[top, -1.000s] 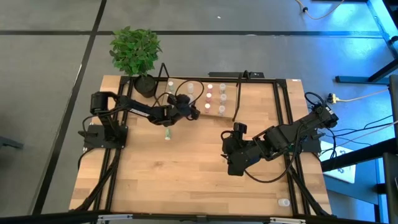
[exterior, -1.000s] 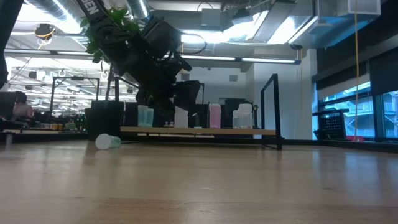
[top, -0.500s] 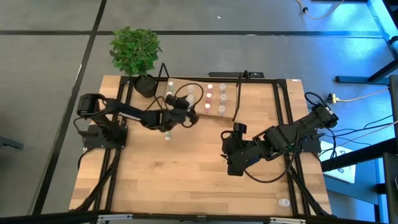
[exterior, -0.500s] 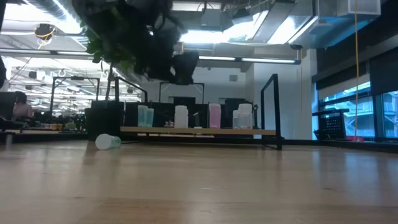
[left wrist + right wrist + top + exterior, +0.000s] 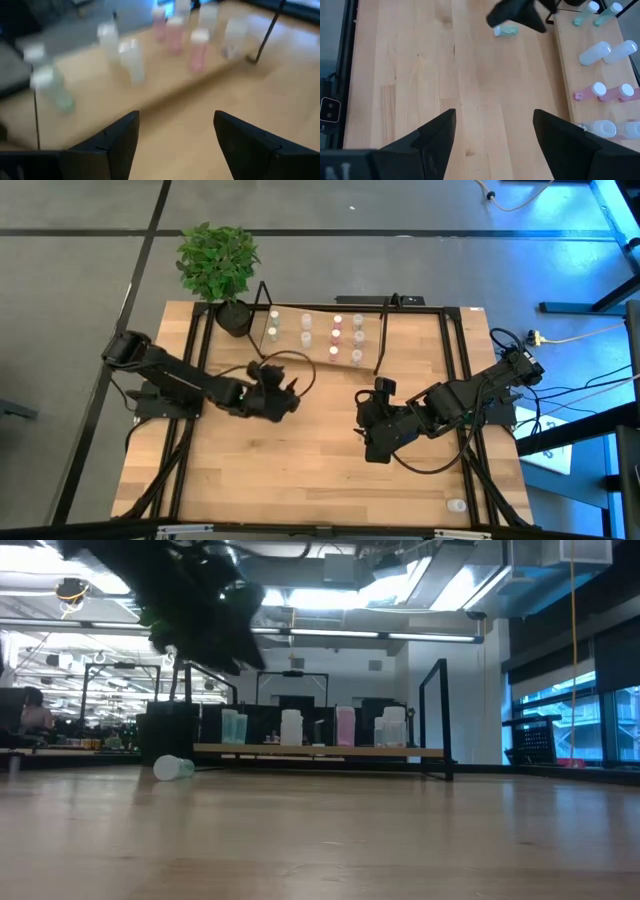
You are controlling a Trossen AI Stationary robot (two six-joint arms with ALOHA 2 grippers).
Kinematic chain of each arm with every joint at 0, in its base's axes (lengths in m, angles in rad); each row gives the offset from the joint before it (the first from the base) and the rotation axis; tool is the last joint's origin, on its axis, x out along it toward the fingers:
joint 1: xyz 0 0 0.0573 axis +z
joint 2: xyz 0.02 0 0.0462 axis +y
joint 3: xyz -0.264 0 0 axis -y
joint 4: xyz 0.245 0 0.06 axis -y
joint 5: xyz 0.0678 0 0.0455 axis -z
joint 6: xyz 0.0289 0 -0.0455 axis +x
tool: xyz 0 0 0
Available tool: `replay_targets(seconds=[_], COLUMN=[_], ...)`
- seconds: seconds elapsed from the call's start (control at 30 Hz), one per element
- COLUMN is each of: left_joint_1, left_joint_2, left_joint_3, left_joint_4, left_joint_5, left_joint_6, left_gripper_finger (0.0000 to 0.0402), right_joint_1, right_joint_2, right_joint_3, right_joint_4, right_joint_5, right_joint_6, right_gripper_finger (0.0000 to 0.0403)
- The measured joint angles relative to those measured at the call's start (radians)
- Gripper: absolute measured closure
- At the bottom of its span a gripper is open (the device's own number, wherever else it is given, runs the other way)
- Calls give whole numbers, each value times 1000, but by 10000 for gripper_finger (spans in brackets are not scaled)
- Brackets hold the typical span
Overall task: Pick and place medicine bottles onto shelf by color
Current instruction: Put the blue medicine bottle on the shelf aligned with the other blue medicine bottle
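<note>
Green bottle (image 5: 173, 768) lies on bench (image 5: 300, 470), near shelf (image 5: 345, 360). L hand (image 5: 290, 396) pulled back from shelf, open, empty; prob next pick = that bottle. R hand (image 5: 372, 450) open, empty, waits mid-bench.

Two dark jointed arms trail looping black cables and end in blunt black fingers (image 5: 112, 145).
</note>
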Motion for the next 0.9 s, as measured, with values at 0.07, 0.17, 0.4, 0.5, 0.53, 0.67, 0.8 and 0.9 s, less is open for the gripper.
replay_targets(seconds=[0.07,0.17,0.4,0.5,0.53,0.67,0.8,0.9], left_joint_1=[-36,-82,-113,-108,-106,-99,-100,-94], left_joint_2=[-12,-25,-25,-25,-25,-25,-24,-10], left_joint_3=[0,0,0,0,0,0,0,-1], left_joint_4=[-98,-198,-269,-289,-296,-329,-399,-447], left_joint_5=[24,88,236,325,354,438,454,454], left_joint_6=[-129,-334,-643,-691,-705,-711,-768,-816], left_gripper_finger=[153,153,153,153,153,153,153,153], right_joint_1=[0,0,0,0,0,0,0,0], right_joint_2=[0,0,0,0,0,0,0,0], right_joint_3=[0,0,0,0,0,0,0,0], right_joint_4=[0,1,6,6,6,6,6,7], right_joint_5=[0,0,0,0,0,0,0,0], right_joint_6=[-1,0,-1,0,-1,0,0,-1], right_gripper_finger=[136,136,136,136,136,136,136,136])
